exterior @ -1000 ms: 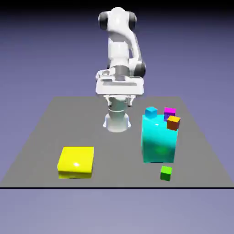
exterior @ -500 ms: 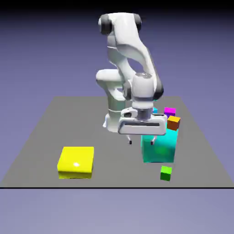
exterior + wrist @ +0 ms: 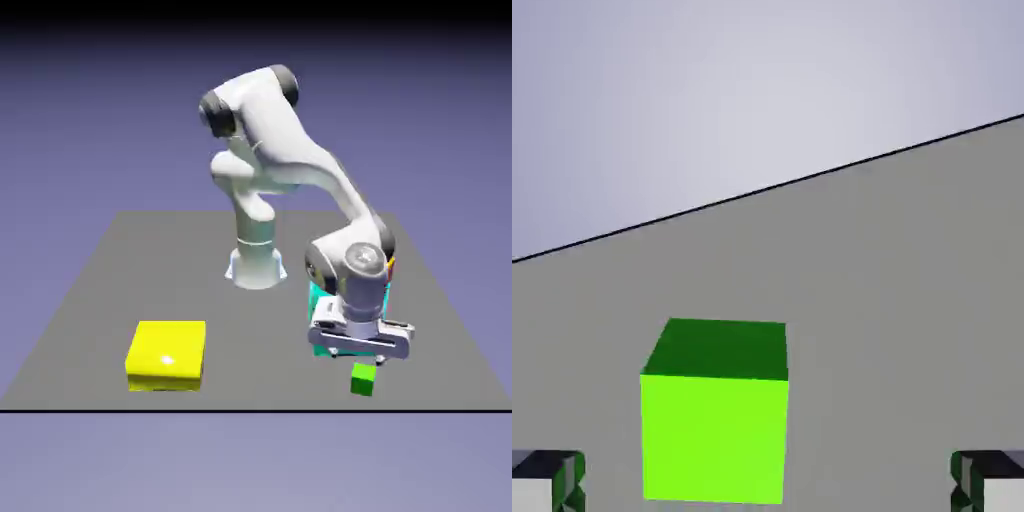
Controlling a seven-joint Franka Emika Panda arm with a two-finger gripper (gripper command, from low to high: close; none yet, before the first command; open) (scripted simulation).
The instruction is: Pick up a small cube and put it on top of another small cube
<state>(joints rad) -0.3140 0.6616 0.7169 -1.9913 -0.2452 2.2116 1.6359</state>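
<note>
The small cube [image 3: 363,380] is bright green and rests on the grey table near its front edge, toward the exterior view's right. My gripper [image 3: 361,360] hangs just above it, its white hand covering most of the big cyan block [image 3: 318,345] behind. In the hand view the small cube [image 3: 717,420] stands large between my open gripper [image 3: 768,486], a little left of the middle, with both grey fingertips [image 3: 547,482] well apart from its sides. Nothing is held. The other small cubes, on top of the cyan block, are hidden by the arm, apart from an orange sliver [image 3: 391,265].
A flat yellow block [image 3: 167,355] lies on the exterior view's left of the table. The robot's base [image 3: 256,265] stands at the far middle. The table's edge [image 3: 812,178] runs close beyond the green cube in the hand view.
The arm has swung from the table's far middle forward and down toward the exterior view's right, over the cyan block, and now hangs above the green cube. The jaws stayed open.
</note>
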